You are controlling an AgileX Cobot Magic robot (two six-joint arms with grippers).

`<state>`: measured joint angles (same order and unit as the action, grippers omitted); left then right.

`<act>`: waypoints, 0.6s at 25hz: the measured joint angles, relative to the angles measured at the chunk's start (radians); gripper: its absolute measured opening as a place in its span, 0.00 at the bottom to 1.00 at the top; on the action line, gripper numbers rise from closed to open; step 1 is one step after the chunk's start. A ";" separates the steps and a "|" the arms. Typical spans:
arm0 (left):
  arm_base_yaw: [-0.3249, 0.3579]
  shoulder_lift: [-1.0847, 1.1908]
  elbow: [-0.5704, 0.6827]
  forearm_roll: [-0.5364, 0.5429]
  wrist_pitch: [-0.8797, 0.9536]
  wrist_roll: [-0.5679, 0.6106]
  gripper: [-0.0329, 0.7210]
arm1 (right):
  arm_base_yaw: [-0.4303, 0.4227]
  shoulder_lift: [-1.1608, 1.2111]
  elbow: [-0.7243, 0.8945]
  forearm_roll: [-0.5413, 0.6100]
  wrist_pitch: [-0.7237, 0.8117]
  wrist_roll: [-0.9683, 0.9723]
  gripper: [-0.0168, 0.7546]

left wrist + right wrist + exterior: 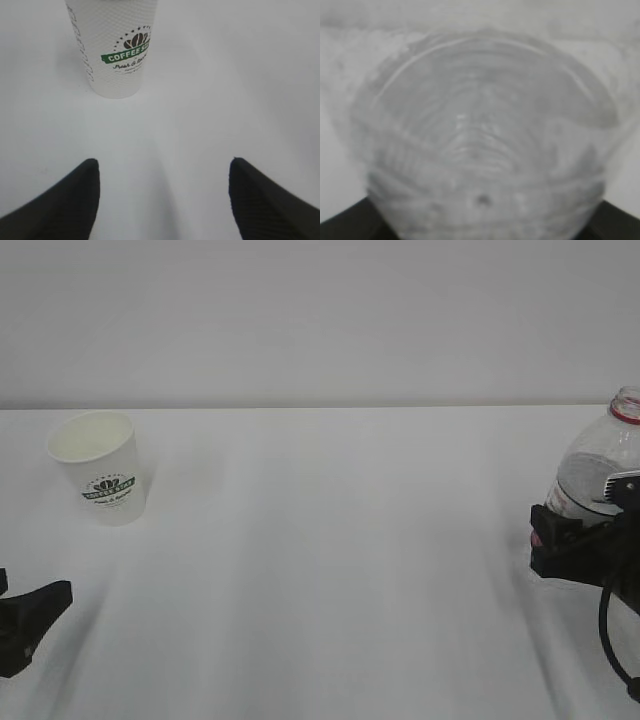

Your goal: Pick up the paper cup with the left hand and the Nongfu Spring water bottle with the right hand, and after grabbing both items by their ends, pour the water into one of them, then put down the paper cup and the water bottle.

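The paper cup (98, 468) stands upright at the far left of the table, white with a green coffee logo. In the left wrist view the cup (112, 50) is ahead and a little left of centre. My left gripper (35, 605) is low near the front left, a good way short of the cup. It is open (162, 165), with only bare table between its fingers. The water bottle (595, 465), clear with a red neck ring, stands at the right edge. My right gripper (560, 530) is around its lower body. The bottle (485, 140) fills the right wrist view, blurred, with the black fingers (345, 225) showing only at the bottom corners.
The white table (330, 560) stretches wide between cup and bottle, with a plain pale wall (320, 320) behind its far edge. A black cable (608, 630) loops down from the right arm at the right edge.
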<state>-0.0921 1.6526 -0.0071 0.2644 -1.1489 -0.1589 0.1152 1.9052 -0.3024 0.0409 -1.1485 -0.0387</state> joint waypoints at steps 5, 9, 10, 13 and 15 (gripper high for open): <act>0.000 0.000 0.000 0.000 0.000 0.000 0.82 | 0.000 0.000 0.000 0.000 0.000 0.000 0.63; 0.000 0.000 0.000 0.000 0.000 0.000 0.82 | 0.000 -0.033 0.002 0.000 0.038 0.000 0.63; 0.000 0.000 0.000 0.000 0.000 0.000 0.82 | 0.000 -0.048 0.006 0.000 0.047 0.000 0.63; 0.000 0.000 0.000 0.000 0.000 0.000 0.82 | 0.000 -0.106 0.008 0.000 0.050 0.000 0.63; 0.000 0.000 -0.002 0.000 0.000 0.000 0.82 | 0.000 -0.141 0.008 0.000 0.053 0.000 0.63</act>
<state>-0.0921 1.6526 -0.0087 0.2644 -1.1489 -0.1589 0.1152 1.7643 -0.2941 0.0409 -1.0953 -0.0387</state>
